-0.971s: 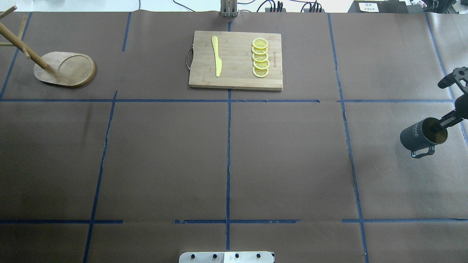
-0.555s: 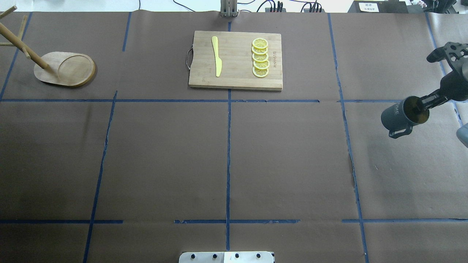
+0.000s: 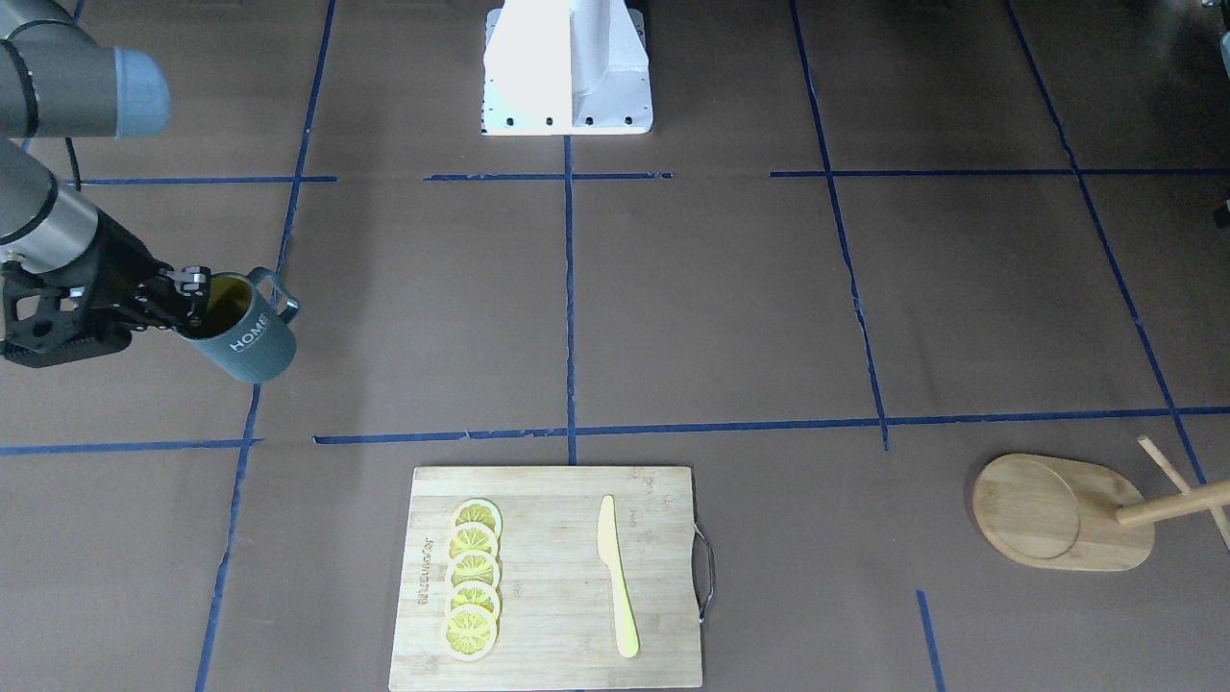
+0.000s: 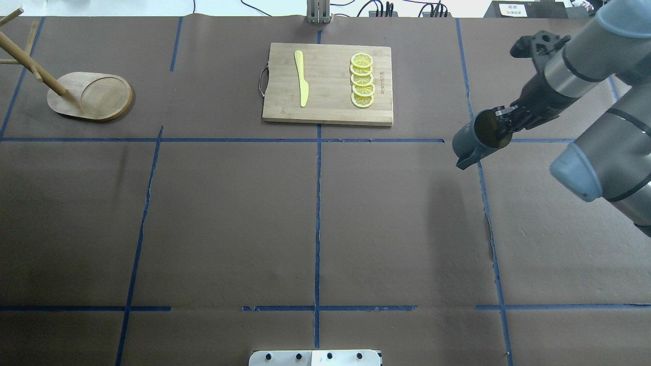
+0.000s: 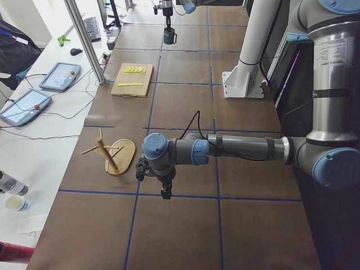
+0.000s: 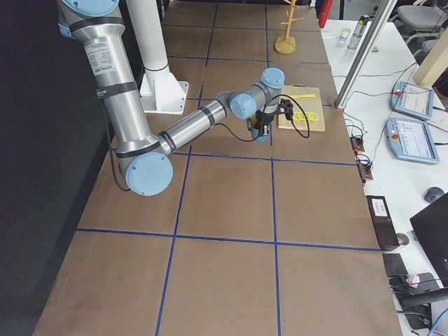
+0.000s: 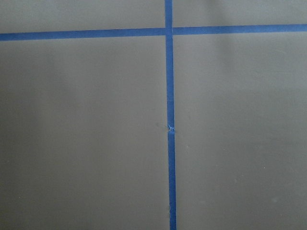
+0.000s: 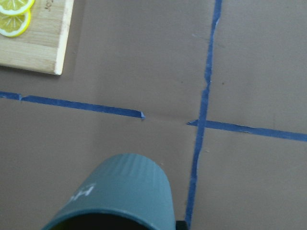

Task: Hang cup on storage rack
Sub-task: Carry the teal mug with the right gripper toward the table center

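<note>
Pinched at the rim by the right gripper, roughly upright, seemingly off the table: the cup, near the cutting board. A hold suited to leaving the handle free for a peg. Well beyond the board's far end: the storage rack. On the board, in the likely path, only low knife and lemon slices. Left gripper, spread or closed: cannot tell.

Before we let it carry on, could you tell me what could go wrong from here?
1. The right claw pinches only the rim of the cup, which is held roughly upright in the air; it might slip.
2. The left claw hangs close to the storage rack, so the arms might clash there.
</note>
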`<action>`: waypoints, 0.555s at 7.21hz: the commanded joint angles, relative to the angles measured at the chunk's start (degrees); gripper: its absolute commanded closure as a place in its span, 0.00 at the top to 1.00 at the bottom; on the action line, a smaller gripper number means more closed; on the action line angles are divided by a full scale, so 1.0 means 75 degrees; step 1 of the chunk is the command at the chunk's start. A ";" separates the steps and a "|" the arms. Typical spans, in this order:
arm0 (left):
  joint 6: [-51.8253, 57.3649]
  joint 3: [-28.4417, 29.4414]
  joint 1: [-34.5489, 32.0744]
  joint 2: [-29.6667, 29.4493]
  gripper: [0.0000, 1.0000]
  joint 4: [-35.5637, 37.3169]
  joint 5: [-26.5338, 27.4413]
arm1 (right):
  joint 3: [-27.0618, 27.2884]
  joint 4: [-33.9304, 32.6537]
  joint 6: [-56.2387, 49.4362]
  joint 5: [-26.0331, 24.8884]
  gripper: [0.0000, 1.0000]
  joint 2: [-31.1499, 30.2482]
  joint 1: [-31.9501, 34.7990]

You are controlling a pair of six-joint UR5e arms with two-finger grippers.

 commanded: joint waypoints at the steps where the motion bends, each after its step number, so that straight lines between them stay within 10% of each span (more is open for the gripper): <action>1: 0.0000 0.0000 0.0001 0.0000 1.00 0.0000 0.0000 | -0.0026 -0.0119 0.1838 -0.0536 0.00 0.0686 -0.0842; 4: 0.0000 0.0000 0.0001 0.0000 1.00 0.0000 0.0000 | -0.0119 -0.0513 0.4757 -0.0795 0.00 0.1669 -0.1896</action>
